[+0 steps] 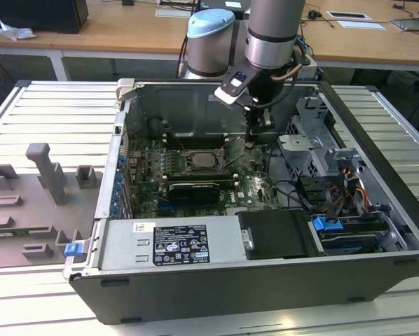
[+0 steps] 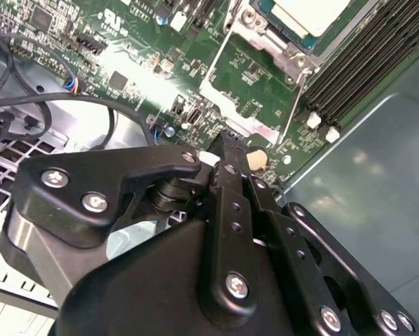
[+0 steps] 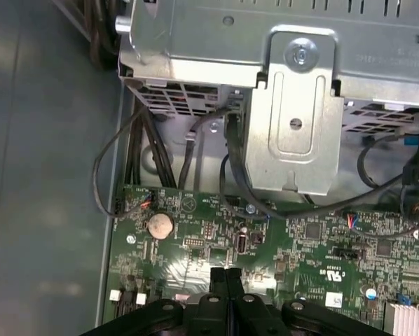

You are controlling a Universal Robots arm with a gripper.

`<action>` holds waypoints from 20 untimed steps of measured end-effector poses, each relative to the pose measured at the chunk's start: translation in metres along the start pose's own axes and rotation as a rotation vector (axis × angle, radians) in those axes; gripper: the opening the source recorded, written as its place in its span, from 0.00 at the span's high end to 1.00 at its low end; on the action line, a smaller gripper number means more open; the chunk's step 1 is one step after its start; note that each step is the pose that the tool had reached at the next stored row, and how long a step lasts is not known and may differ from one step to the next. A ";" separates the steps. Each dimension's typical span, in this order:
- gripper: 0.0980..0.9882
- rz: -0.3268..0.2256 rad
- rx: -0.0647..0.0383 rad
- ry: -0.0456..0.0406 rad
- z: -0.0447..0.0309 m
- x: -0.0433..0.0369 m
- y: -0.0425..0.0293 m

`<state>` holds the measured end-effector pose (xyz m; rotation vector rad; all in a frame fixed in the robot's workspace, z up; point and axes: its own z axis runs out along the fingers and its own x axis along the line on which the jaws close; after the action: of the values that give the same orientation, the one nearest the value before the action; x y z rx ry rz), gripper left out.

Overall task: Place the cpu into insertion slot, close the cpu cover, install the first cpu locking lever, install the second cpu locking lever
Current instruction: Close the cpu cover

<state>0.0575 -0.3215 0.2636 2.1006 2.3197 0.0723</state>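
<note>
Gripper (image 1: 252,142) low beside insertion slot (image 1: 187,162), cpu (image 2: 309,10) seated there. I hold fingers pinched together, empty; narrow tip, I judge, suits pushing shut the raised cpu cover just beside it.

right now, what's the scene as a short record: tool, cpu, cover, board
tool: shut, nothing seen between its tips, low over the motherboard
cpu: pale top up, in the insertion slot, uncovered
cpu cover: appears raised open, tilted away from the cpu
motherboard: green, inside the open computer case
tool position: beside the cpu cover, on the exterior view's right of it
</note>
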 end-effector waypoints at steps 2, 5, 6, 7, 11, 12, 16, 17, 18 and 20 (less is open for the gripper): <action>0.99 0.000 0.000 0.0000 0.0005 -0.0002 0.0014; 0.99 0.000 0.000 0.0002 0.0017 -0.0003 0.0034; 0.99 0.000 0.000 0.0000 0.0024 -0.0004 0.0040; 0.99 0.000 0.000 -0.0006 0.0042 -0.0005 0.0043; 0.99 0.000 0.000 -0.0009 0.0129 -0.0007 0.0039; 0.99 0.000 0.000 -0.0011 0.0128 -0.0004 0.0012; 0.99 0.000 0.000 0.0006 0.0120 0.0017 -0.0204; 0.99 0.000 0.000 0.0006 0.0118 0.0022 -0.0250; 0.99 0.000 0.000 0.0007 0.0116 0.0027 -0.0299; 0.99 0.000 0.000 0.0007 0.0113 0.0039 -0.0424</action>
<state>0.0155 -0.3215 0.2506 2.1010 2.3201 0.0728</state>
